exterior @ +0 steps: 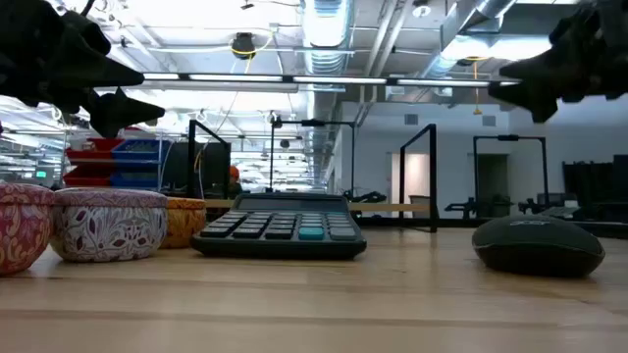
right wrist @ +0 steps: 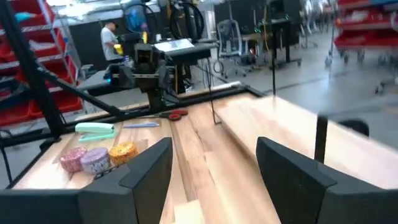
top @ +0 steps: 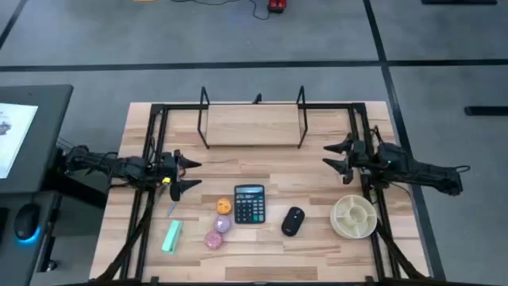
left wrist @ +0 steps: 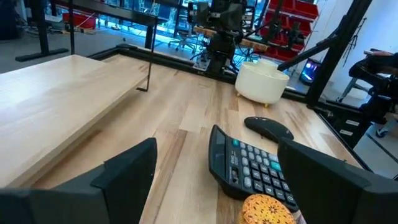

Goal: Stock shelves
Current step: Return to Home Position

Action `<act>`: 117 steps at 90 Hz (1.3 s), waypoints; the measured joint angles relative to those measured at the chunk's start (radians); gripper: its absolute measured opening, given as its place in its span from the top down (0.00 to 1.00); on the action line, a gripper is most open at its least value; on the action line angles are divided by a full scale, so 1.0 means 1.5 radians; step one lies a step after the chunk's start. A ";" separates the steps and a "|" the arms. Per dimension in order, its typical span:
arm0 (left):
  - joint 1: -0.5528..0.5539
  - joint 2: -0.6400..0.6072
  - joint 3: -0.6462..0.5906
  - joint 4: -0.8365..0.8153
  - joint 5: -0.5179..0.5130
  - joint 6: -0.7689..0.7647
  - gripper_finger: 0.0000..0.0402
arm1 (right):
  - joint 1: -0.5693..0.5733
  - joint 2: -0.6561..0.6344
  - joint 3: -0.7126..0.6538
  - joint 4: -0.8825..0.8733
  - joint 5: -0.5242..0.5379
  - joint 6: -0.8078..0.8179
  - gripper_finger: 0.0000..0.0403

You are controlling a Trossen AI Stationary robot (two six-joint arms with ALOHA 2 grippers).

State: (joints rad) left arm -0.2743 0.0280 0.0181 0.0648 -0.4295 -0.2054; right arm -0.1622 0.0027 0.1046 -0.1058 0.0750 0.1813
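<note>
High view puts the low rack of pale wooden plank and thin black uprights (top: 252, 125) at the far middle of the pale wooden surface (top: 317, 258), with nothing on it. The left end effector (top: 194, 175) hangs over the surface's left side, fingers spread and holding nothing. The right end effector (top: 327, 156) mirrors it on the right, equally spread and empty.

Nearer the front lie a light green stapler (top: 171, 236), three small patterned round tins (top: 221, 224), a black calculator (top: 249, 203), a black rounded mouse (top: 293, 221) and a white round compartmented organizer (top: 354, 217).

The likeliest trouble is on the right. That arm runs just beside the organizer, so a pull-back that dips could clip its rim and push it toward the surface's edge. With fingers this wide, either arm swinging rearward might also snag a rack upright and drag the light rack askew. The low view shows both arms well above the items, so I judge the risk small.
</note>
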 joint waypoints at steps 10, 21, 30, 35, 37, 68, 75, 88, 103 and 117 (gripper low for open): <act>0.000 0.000 0.000 0.000 0.000 0.000 0.23 | -0.013 0.000 -0.050 0.059 -0.003 0.004 0.45; 0.000 0.000 0.000 0.000 0.000 0.000 0.23 | -0.023 0.000 -0.064 0.090 -0.006 -0.039 0.45; 0.000 0.000 0.000 0.000 0.000 0.000 0.23 | -0.033 0.000 -0.064 0.091 -0.005 -0.072 0.45; 0.000 0.000 0.000 0.000 0.000 0.000 0.23 | -0.035 0.000 -0.064 0.092 -0.005 -0.071 0.45; 0.000 0.000 0.000 0.000 0.000 0.000 0.23 | -0.037 0.000 -0.064 0.093 -0.005 -0.071 0.45; 0.000 0.000 0.000 0.000 0.000 0.000 0.23 | -0.042 0.004 -0.065 0.092 -0.004 -0.068 0.45; 0.000 0.000 0.000 0.000 0.000 0.000 0.23 | -0.042 0.004 -0.065 0.092 -0.004 -0.068 0.45; 0.000 0.000 0.000 0.000 0.000 0.000 0.23 | -0.042 0.004 -0.065 0.092 -0.003 -0.068 0.45; 0.000 0.000 0.000 0.000 0.000 0.000 0.23 | -0.042 0.004 -0.065 0.092 -0.003 -0.068 0.45; 0.000 0.000 0.000 0.000 0.000 0.000 0.23 | -0.042 0.004 -0.066 0.092 -0.003 -0.068 0.45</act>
State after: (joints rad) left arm -0.2744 0.0280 0.0175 0.0647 -0.4297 -0.2057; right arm -0.2253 0.0082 0.0063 0.0318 0.0707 0.0788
